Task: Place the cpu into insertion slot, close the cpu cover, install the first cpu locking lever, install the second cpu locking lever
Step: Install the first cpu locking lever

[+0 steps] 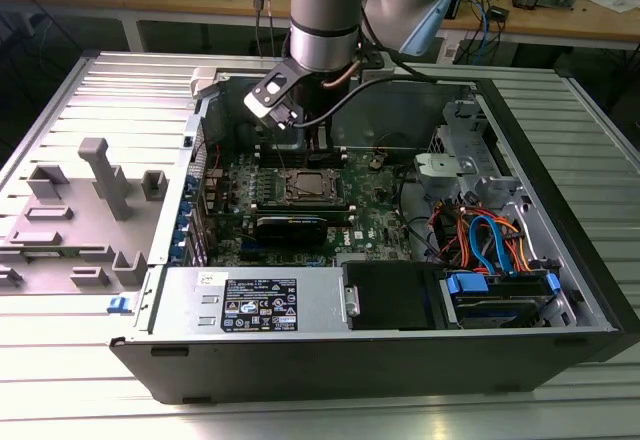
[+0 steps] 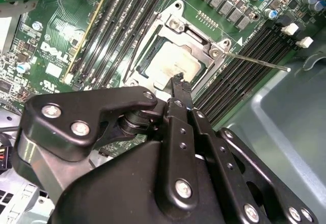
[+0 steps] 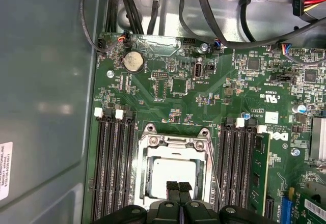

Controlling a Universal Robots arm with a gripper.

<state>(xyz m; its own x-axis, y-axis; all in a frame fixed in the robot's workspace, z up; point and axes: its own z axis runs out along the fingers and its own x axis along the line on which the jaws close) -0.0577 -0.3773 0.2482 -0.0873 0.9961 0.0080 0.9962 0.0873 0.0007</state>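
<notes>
We see the cpu (image 3: 173, 172), a dull silver square, lying flat in the insertion slot (image 1: 310, 188) near the middle of the green motherboard (image 1: 380, 222). The cpu cover (image 3: 202, 170), a thin metal frame, appears to lie down around it, its window showing the chip's top. In the second wrist view 1 locking lever (image 2: 254, 61), a thin wire rod, juts out free past the socket's corner toward the grey case wall, and we judge it not latched. The gripper (image 3: 178, 187) hangs at the cover's near edge, its 2 black fingertips pressed together with nothing between them; we cannot tell whether they touch the metal. As we judge it, the risks are these: the narrow tips could slip off the frame onto the chip's top, a springy lever could whip free from under them, or a sideways push could knock the black memory slots (image 3: 114, 168) just beside the socket, inside the open computer case (image 1: 330, 355).
</notes>
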